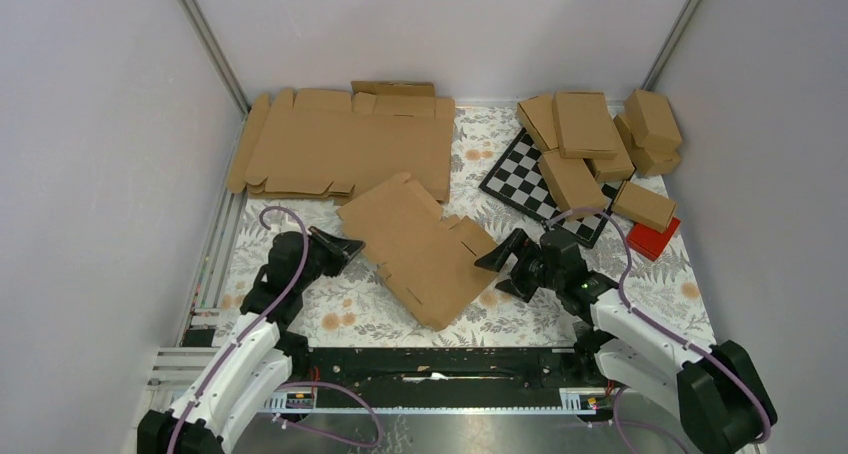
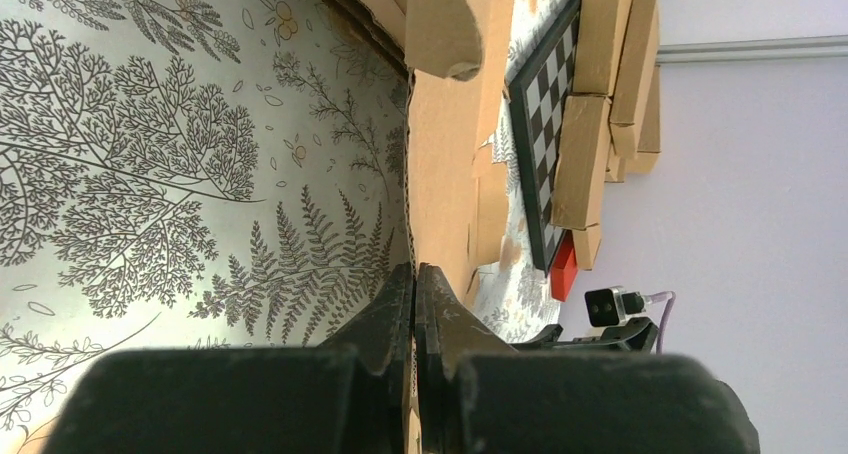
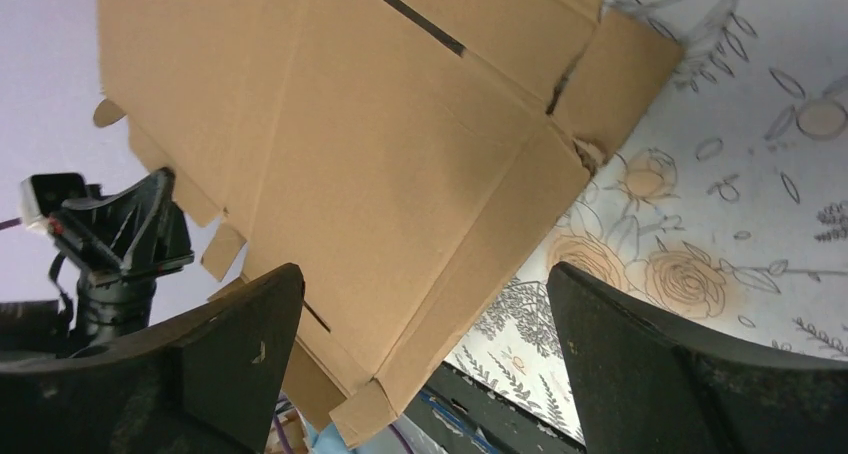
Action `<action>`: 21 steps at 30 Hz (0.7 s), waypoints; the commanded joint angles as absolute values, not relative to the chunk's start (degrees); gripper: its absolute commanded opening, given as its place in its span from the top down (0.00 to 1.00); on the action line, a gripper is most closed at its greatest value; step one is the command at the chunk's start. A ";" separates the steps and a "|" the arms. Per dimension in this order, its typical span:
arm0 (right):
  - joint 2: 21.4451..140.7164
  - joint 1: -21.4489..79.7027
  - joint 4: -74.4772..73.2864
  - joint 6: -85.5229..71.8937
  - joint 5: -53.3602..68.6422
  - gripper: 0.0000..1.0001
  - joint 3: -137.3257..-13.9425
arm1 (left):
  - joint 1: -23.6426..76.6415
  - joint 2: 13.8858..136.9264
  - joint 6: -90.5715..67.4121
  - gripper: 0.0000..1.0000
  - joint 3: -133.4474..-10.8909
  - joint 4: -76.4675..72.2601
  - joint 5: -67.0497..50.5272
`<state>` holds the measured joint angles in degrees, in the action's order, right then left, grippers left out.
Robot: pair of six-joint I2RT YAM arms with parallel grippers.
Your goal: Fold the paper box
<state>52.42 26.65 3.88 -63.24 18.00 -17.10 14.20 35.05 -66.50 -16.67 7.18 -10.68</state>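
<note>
The paper box is a flat brown cardboard blank with flaps and slots, lying tilted in the middle of the flowered table. My left gripper is shut on its left edge; in the left wrist view the fingertips pinch the thin cardboard edge. My right gripper is wide open at the blank's right side. In the right wrist view the blank fills the space ahead of the open right gripper, its near corner raised off the table. The left arm shows beyond it.
A stack of flat cardboard blanks lies at the back left. Several folded brown boxes sit on and around a black-and-white chequered board at the back right. A small red block lies right of my right arm. Walls enclose the table.
</note>
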 commanded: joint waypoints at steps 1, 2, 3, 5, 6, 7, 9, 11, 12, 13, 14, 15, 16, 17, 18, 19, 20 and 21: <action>53.75 30.68 3.69 -71.00 10.40 0.01 -17.32 | 17.44 36.67 -66.61 1.00 -18.25 1.76 -5.65; 53.24 31.36 3.69 -72.03 8.89 0.01 -16.70 | 18.23 36.73 -66.39 1.00 -18.35 1.81 -4.63; 52.58 31.98 3.69 -72.81 7.71 0.01 -16.18 | 18.95 36.74 -66.36 1.00 -18.32 1.80 -3.80; 51.51 32.43 3.19 -73.52 6.25 0.03 -15.58 | 20.04 36.81 -66.44 1.00 -18.13 1.82 -2.47; 51.29 32.63 2.97 -73.56 5.82 0.03 -15.56 | 20.57 36.82 -66.45 1.00 -18.04 1.83 -1.97; 51.14 32.73 2.77 -73.61 5.62 0.03 -15.49 | 20.95 36.85 -66.59 1.00 -17.82 1.77 -1.55; 51.72 33.13 3.03 -74.07 5.56 0.04 -15.24 | 21.77 36.91 -66.87 1.00 -17.53 1.74 -0.67; 53.45 33.59 3.69 -74.30 6.46 0.03 -15.55 | 22.58 36.99 -66.82 1.00 -17.47 1.74 -0.22; 54.26 33.99 3.42 -74.27 6.61 0.03 -15.88 | 22.85 37.01 -66.68 1.00 -17.51 1.76 -0.21; 54.82 34.53 2.82 -74.27 6.25 0.02 -15.95 | 22.97 37.00 -66.52 1.00 -17.62 1.76 0.49; 54.93 35.02 2.44 -74.31 5.53 0.02 -15.87 | 23.09 36.98 -66.41 1.00 -17.66 1.76 1.28; 54.62 35.37 2.26 -74.46 4.61 0.02 -15.46 | 23.23 36.90 -66.36 1.00 -17.78 1.74 1.51; 54.37 35.63 2.26 -74.71 3.78 0.02 -15.02 | 23.39 36.86 -66.44 1.00 -17.76 1.76 1.65; 54.03 35.75 2.25 -75.00 3.18 0.02 -14.61 | 23.52 36.92 -66.53 1.00 -17.83 1.76 1.74; 54.13 35.89 2.24 -75.06 2.82 0.03 -14.44 | 23.63 36.96 -66.53 1.00 -17.96 1.76 1.82; 54.47 36.01 2.24 -74.98 2.74 0.03 -14.42 | 23.76 37.04 -66.53 1.00 -18.12 1.76 1.77; 54.98 36.14 2.62 -75.02 2.84 0.03 -14.39 | 23.83 37.08 -66.60 1.00 -18.20 1.76 1.76; 55.65 36.25 3.47 -75.10 3.05 0.04 -14.31 | 24.02 37.21 -66.73 1.00 -18.26 1.76 1.69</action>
<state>54.54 35.33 2.46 -73.87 5.69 -15.00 23.49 36.88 -66.08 -16.67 5.41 -0.32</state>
